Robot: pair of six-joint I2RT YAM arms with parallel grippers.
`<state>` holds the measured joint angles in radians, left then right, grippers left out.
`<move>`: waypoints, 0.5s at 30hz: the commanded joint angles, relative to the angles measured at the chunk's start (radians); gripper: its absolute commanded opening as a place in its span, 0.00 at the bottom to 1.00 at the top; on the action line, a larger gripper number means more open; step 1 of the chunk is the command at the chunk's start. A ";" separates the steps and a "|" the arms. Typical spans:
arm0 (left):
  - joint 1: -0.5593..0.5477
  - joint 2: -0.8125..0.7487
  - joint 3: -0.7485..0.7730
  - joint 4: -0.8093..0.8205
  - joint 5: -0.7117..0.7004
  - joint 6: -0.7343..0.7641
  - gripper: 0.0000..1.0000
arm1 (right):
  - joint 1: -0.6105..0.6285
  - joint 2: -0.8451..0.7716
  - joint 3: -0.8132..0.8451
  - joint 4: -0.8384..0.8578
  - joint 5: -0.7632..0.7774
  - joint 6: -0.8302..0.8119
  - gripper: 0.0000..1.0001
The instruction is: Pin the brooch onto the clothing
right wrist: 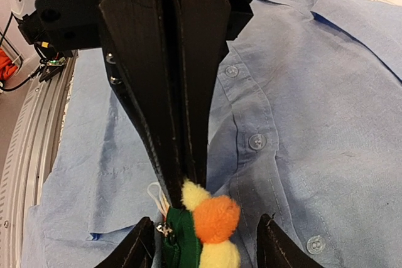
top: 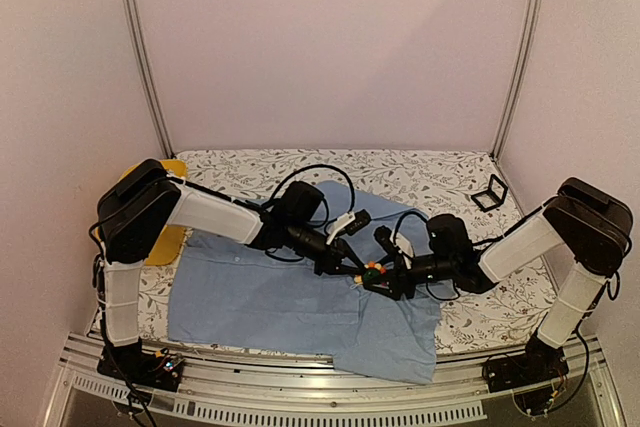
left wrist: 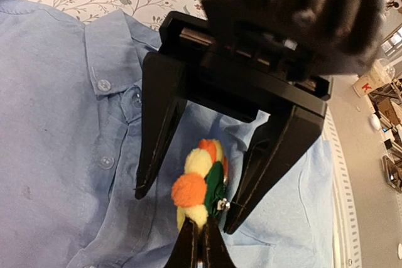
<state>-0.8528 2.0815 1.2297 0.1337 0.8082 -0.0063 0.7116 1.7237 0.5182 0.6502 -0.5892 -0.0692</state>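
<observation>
Counts: one brooch [left wrist: 191,186], one shirt [top: 260,302], two hands, both at brooch.
Brooch above shirt front, just beside button placket; contact with cloth cannot be told.
Round disc held on edge: petal face turned toward placket, green back with metal clasp [left wrist: 222,203] turned away; no clear long axis.
Grip: left hand [left wrist: 201,246] fully closed, pinching brooch rim; right hand [right wrist: 206,230] partly open, straddling brooch without squeezing, one finger [left wrist: 270,149] touching clasp.
Three white buttons [right wrist: 256,142] visible on placket.
One black square frame [top: 489,194] on desk [top: 420,172], past shirt's right side, well apart.
One yellow basket [top: 168,242] at shirt's left edge.

Floral table [top: 420,172] w/ shirt [top: 260,297], basket [top: 165,242], frame [top: 490,194]
</observation>
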 commanded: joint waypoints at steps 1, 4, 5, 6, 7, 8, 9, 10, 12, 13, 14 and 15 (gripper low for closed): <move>0.001 -0.037 0.018 -0.017 0.008 0.028 0.00 | -0.021 0.029 0.030 -0.022 -0.038 -0.007 0.53; -0.006 -0.035 0.029 -0.028 0.003 0.039 0.00 | -0.021 0.041 0.051 -0.033 -0.036 0.004 0.53; -0.007 -0.035 0.032 -0.030 0.002 0.040 0.00 | -0.021 0.042 0.054 -0.036 -0.035 0.011 0.53; -0.008 -0.035 0.034 -0.032 0.002 0.040 0.00 | -0.021 0.043 0.059 -0.038 -0.035 0.017 0.53; -0.008 -0.036 0.034 -0.032 0.003 0.040 0.00 | -0.021 0.045 0.061 -0.042 -0.033 0.018 0.52; -0.009 -0.037 0.034 -0.032 0.005 0.040 0.00 | -0.022 0.044 0.060 -0.043 -0.028 0.020 0.52; -0.009 -0.038 0.035 -0.034 0.005 0.040 0.00 | -0.023 0.042 0.059 -0.041 -0.027 0.021 0.51; -0.008 -0.038 0.037 -0.036 0.005 0.042 0.00 | -0.024 0.041 0.059 -0.044 -0.022 0.020 0.51; -0.009 -0.037 0.041 -0.044 0.005 0.046 0.00 | -0.031 0.038 0.056 -0.050 -0.016 0.022 0.50; -0.009 -0.038 0.042 -0.046 0.005 0.047 0.00 | -0.034 0.037 0.055 -0.051 -0.014 0.024 0.49; -0.009 -0.038 0.042 -0.046 0.005 0.046 0.00 | -0.036 0.037 0.054 -0.053 -0.012 0.026 0.48; -0.009 -0.038 0.042 -0.046 0.005 0.046 0.00 | -0.039 0.036 0.054 -0.054 -0.009 0.030 0.46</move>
<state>-0.8574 2.0796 1.2449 0.1040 0.7998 0.0235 0.6941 1.7531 0.5583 0.6090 -0.6197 -0.0578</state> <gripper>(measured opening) 0.006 0.485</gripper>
